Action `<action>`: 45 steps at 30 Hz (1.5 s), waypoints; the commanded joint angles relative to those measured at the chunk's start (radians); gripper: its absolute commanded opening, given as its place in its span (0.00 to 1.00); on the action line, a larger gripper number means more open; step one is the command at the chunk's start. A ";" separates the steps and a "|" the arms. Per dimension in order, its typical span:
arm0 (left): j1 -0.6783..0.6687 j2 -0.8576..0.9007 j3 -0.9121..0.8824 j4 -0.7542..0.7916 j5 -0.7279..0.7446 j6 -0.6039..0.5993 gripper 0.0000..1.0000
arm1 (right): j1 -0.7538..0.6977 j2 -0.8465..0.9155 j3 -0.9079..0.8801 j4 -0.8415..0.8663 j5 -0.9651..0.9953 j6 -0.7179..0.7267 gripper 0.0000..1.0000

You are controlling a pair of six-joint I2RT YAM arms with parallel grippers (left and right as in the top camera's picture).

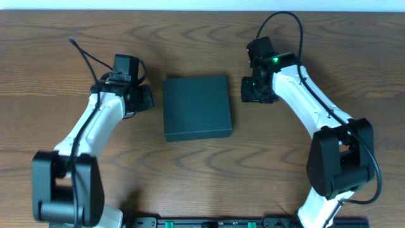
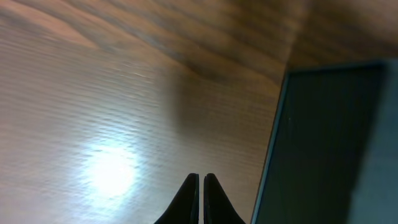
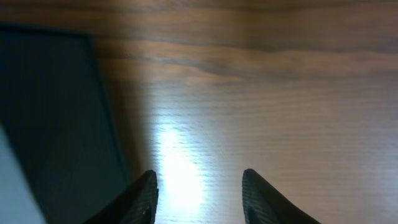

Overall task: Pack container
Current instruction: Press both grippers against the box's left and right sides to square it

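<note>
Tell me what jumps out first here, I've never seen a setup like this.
A dark teal-green container sits closed in the middle of a wooden table. Two white-and-black robot arms flank it. The left gripper is beside its left edge with fingers pressed together, and the right gripper is beside its right edge with fingers apart; neither holds anything.
</note>
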 commanded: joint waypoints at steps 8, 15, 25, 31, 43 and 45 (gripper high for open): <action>-0.001 0.134 -0.005 0.085 0.166 -0.053 0.06 | 0.060 0.014 -0.013 0.018 -0.063 0.085 0.43; -0.001 0.134 -0.005 0.163 0.180 -0.068 0.06 | 0.069 0.053 -0.014 0.027 -0.053 0.096 0.01; -0.001 0.134 -0.005 0.230 0.284 -0.130 0.06 | 0.072 0.080 -0.014 0.090 -0.200 0.160 0.01; -0.004 0.134 -0.005 0.327 0.322 -0.214 0.06 | 0.071 0.080 -0.014 0.126 -0.206 0.205 0.01; -0.068 0.134 -0.004 0.454 0.318 -0.292 0.06 | 0.036 0.080 -0.014 0.188 -0.206 0.204 0.01; -0.068 0.134 -0.004 0.454 0.318 -0.293 0.06 | 0.023 0.080 -0.014 0.214 -0.206 0.204 0.02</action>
